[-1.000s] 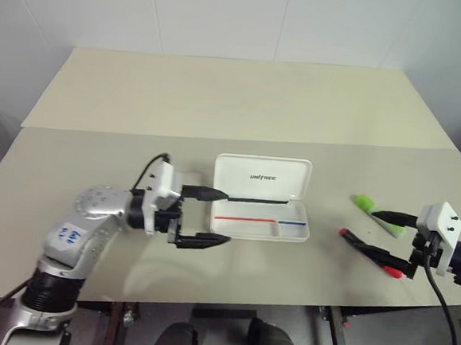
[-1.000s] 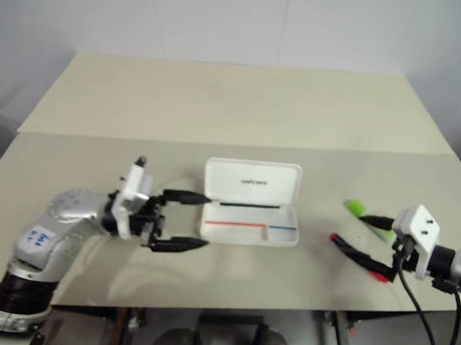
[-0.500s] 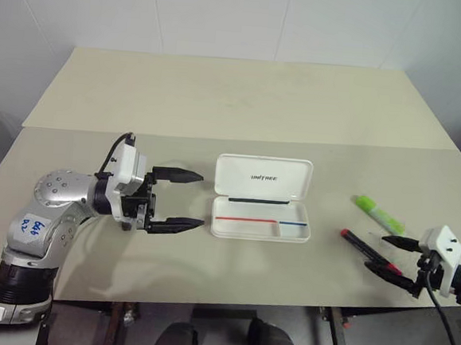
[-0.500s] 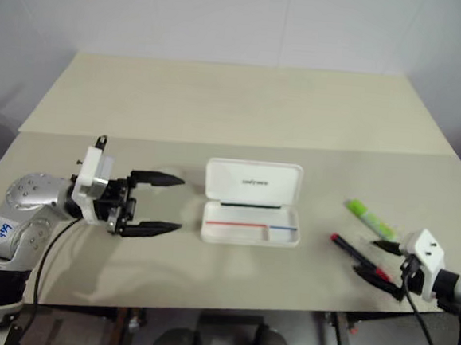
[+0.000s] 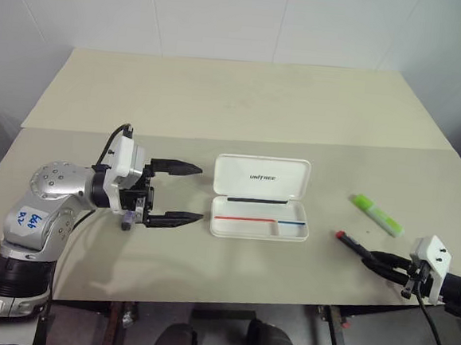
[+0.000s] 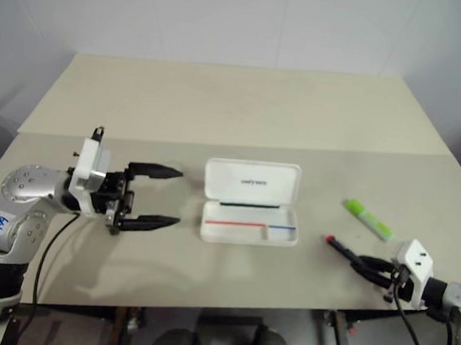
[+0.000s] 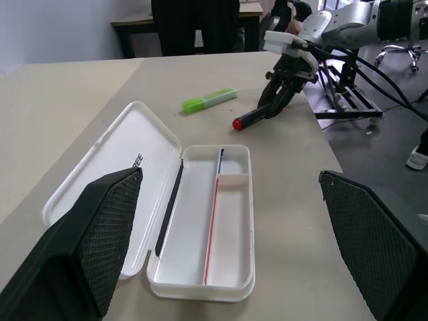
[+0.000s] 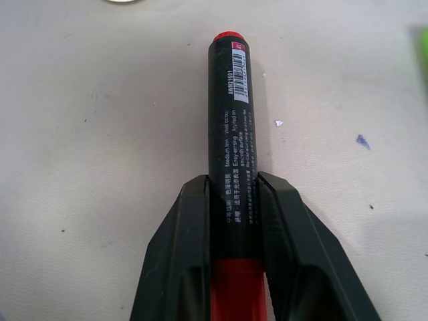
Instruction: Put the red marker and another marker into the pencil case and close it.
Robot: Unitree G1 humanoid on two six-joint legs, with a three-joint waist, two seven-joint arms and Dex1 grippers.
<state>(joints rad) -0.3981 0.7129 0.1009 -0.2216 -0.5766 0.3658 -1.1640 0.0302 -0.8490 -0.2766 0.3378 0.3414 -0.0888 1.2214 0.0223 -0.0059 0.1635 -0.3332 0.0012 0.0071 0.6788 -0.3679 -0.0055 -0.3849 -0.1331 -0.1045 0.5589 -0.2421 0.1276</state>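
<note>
Red marker [image 8: 229, 127], the slim black barrel with red cap, lies on the beige table [image 5: 244, 102] right of the open white plastic pencil case [image 5: 261, 197], pinched low by the right gripper [image 8: 232, 221]. Held near one end, it may swing or slip when lifted. The short light-green marker [image 5: 377, 214] lies close beside; the left gripper [image 5: 179, 192], fingers wide and empty, waits left of the case, not blocking.

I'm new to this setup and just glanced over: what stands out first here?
The white pencil case lies open mid-table, its tray bare. At the table's right edge the right gripper is shut on the red marker, with the green marker lying loose just beyond it. The left gripper hangs open left of the case.
</note>
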